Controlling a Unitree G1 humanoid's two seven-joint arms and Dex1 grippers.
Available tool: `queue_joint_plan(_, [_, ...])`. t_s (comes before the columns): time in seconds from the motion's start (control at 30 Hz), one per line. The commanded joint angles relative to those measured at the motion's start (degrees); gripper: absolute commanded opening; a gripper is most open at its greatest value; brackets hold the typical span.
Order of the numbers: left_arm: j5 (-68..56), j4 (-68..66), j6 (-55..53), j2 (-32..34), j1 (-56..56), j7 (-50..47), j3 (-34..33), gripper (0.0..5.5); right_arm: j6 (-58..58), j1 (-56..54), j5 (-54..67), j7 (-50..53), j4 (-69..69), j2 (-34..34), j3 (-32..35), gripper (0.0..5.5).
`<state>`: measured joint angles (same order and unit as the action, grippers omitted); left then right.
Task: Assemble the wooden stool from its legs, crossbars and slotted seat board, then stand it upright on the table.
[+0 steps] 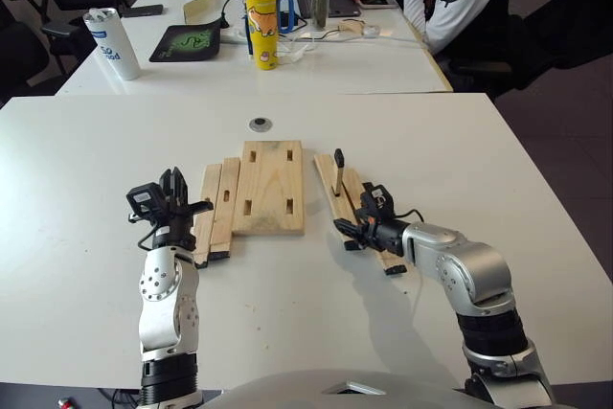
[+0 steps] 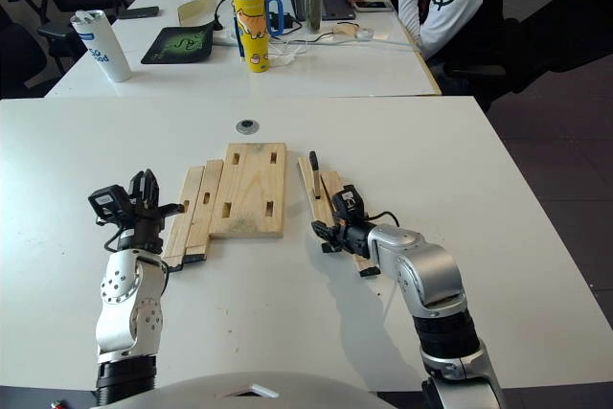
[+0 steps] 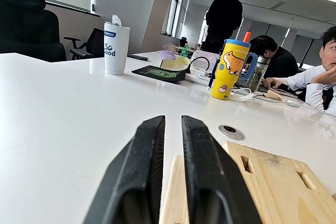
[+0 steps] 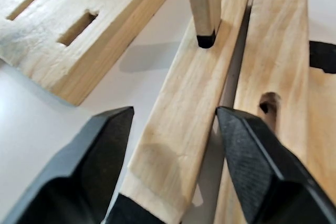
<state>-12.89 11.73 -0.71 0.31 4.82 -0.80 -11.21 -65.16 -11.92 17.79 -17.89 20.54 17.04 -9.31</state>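
Table, white and wide, with the stool in flat pieces out in the middle. The slotted seat board lies face up at the centre, and two leg planks sit side by side against its left edge. Over on the right, a little apart from the board, lies the other pair of legs. The left gripper is low over the table just beside the left planks, its fingers drawn almost together with only a thin gap, gripping nothing. The right gripper has its fingers spread wide, one on either side of the near end of a right-hand leg, not pinching it. A short crossbar stands upright, plugged into that same leg. A small round grommet sits in the tabletop beyond the seat board.
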Motion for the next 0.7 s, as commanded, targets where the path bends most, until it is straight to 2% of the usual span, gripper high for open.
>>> queue_joint_plan(0.03, [0.3, -0.6, -0.5, 0.1, -0.9, 0.1, 0.4, 0.62, 0.2, -1.7, -2.7, 2.2, -4.0, -0.8, -2.4, 2.93])
queue_joint_plan(0.2, [0.2, -1.2, -0.4, 0.3, -1.6, 0.6, 0.6, 0.62, -0.9, -5.5, -8.1, 7.0, -10.9, -2.7, -5.8, 2.93])
queue_joint_plan(0.43, [0.2, -2.0, -0.4, 0.5, -2.5, 1.1, 0.9, 0.62, 1.9, -7.4, -10.5, 9.3, -16.2, -6.0, -5.3, 2.93])
queue_joint_plan(0.63, [0.3, -1.7, -0.2, 0.2, -1.8, 1.0, 0.6, 0.62, 3.7, -8.1, -11.2, 10.5, -17.5, -8.3, -3.2, 2.1])
queue_joint_plan(0.7, [0.3, -1.7, -0.1, 0.2, -1.7, 0.9, 0.6, 0.62, 4.5, -8.5, -11.3, 10.7, -17.4, -8.9, -2.3, 2.09])
